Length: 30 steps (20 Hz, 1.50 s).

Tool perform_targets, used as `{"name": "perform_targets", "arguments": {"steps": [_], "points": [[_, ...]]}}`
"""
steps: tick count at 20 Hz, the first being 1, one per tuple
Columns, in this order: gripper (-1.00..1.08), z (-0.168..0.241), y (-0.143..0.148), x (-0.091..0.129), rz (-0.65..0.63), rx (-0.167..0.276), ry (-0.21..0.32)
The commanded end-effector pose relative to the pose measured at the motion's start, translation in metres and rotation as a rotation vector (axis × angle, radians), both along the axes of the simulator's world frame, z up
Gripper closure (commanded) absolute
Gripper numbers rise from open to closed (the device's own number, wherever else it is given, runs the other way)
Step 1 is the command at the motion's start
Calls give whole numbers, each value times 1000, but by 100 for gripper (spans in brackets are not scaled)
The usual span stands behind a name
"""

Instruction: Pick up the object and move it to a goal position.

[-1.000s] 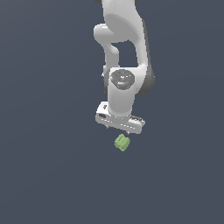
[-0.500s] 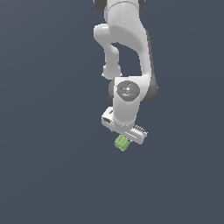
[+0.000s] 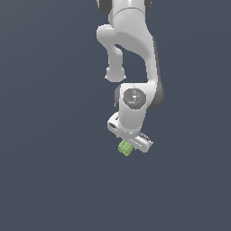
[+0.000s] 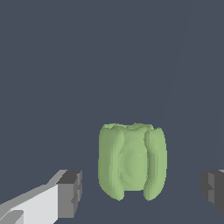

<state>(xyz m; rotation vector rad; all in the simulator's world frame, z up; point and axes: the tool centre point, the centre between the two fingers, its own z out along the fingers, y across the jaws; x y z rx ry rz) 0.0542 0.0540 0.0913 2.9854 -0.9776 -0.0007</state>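
Exterior view, arm: the white Panda arm comes down from twelve o'clock and ends in a tilted hand near the middle of the frame.
Exterior view, gripper: the gripper points toward six o'clock, its bar slanted from ten o'clock to four o'clock.
Exterior view, object: the light-green object sits at the gripper's lower edge, toward seven o'clock of the hand, partly hidden by it.
Exterior view, ground: plain dark grey-blue surface all around.
Wrist view, object: the ridged, barrel-shaped object stands upright between the two fingers.
Wrist view, fingers: one dark pad lies at about eight o'clock of the object, the other at about four o'clock.
Wrist view, jaws: spread wide, with a visible gap on each side of the object; neither pad touches it.
Wrist view, ground: the same dark surface fills the rest.
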Motion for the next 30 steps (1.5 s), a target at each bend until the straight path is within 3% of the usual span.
{"name": "perform_targets", "arguments": {"steps": [1, 20, 21, 30], "points": [[-92, -1, 0, 1, -7, 0, 0], [-92, -51, 1, 0, -7, 0, 0], [108, -51, 1, 0, -7, 0, 0], [108, -51, 1, 0, -7, 0, 0]]}}
